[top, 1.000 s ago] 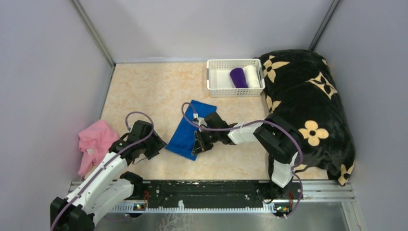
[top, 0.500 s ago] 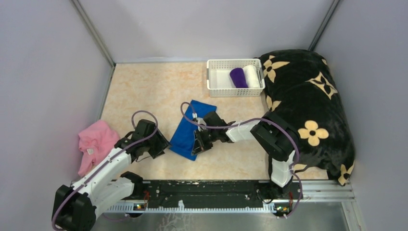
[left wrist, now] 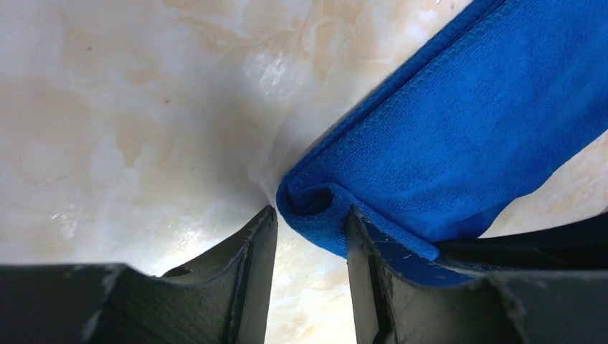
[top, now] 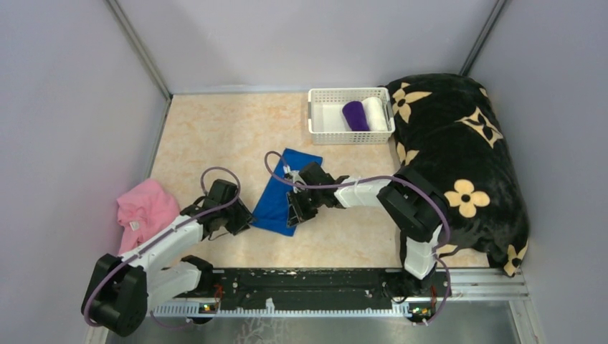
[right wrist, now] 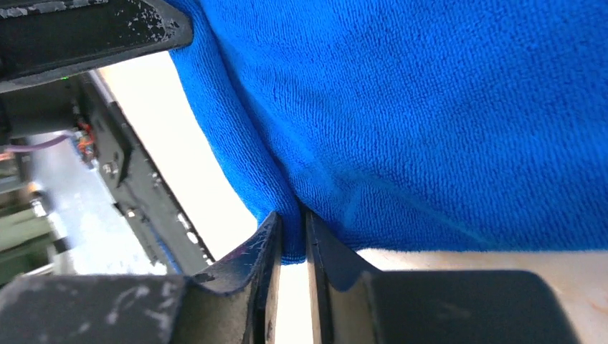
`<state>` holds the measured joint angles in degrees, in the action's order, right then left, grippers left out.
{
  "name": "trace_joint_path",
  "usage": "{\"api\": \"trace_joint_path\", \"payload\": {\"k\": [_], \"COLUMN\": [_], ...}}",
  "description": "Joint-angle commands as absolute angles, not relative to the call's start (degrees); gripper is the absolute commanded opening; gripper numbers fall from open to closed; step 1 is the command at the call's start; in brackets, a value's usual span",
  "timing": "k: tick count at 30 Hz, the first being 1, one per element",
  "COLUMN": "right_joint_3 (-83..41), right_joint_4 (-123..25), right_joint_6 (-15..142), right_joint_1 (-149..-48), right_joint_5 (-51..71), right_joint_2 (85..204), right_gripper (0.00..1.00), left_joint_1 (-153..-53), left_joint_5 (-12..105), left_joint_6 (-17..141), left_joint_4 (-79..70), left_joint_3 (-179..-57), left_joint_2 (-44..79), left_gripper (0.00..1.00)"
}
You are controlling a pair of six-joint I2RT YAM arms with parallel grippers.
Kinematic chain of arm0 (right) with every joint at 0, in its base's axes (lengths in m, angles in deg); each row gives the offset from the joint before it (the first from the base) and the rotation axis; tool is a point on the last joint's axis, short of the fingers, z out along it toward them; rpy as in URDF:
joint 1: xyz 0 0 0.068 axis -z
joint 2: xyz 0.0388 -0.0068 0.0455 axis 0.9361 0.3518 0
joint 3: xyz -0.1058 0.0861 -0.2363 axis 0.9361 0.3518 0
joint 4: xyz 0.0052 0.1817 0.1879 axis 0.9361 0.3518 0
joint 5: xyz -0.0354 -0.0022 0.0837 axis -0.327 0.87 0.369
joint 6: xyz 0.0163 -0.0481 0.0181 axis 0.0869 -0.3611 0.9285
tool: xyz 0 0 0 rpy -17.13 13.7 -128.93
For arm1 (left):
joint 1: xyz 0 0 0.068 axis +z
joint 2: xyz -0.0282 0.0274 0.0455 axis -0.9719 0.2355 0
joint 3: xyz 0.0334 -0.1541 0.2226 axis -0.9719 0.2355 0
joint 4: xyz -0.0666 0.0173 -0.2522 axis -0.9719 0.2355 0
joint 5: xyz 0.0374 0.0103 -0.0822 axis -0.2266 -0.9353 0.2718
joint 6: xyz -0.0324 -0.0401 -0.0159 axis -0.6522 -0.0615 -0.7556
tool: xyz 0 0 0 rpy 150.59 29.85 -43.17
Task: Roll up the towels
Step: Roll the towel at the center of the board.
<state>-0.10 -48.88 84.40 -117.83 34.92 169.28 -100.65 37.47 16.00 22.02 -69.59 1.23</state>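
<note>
1. The overhead view is evenly lit, sharp, with soft shadows.
2. In the left wrist view, glare whitens the table (left wrist: 129, 107) toward 11 o'clock.
3. The right wrist view blows out white at 7 o'clock; its near fingers (right wrist: 251, 279) blur.

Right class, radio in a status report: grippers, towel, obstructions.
Right gripper pinching blue towel edge. Left gripper open at its curled corner. Purple and white rolls in basket. Nothing blocking.
</note>
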Motion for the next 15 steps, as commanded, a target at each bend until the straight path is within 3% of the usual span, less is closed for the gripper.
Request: {"api": "trace_joint_path", "payload": {"k": [1,8,15], "right_joint_3": [-3.4,-2.7,-4.0], "right_joint_4": [-41.4,-40.3,-43.4], "right_joint_6": [75.9,65.4,57.9], "right_joint_1": [-120.2,-129.7,-136.6], "right_joint_5": [22.3,6.0,-0.5], "right_joint_2": [162.5,150.6,153.8], "right_gripper": [0.22,0.39,0.45], "left_joint_1": [-100.7,-100.7,-100.8], "left_joint_5": [36.0,36.1,37.0], "left_joint_6": [17.8,18.9,19.4], "left_joint_4": [20.0,20.0,19.0], "left_joint_3": [-68.1,-68.4,-68.8], "left_joint_2": [5.1,6.2,7.6], "left_gripper": [0.47,0.46,0.46]}}
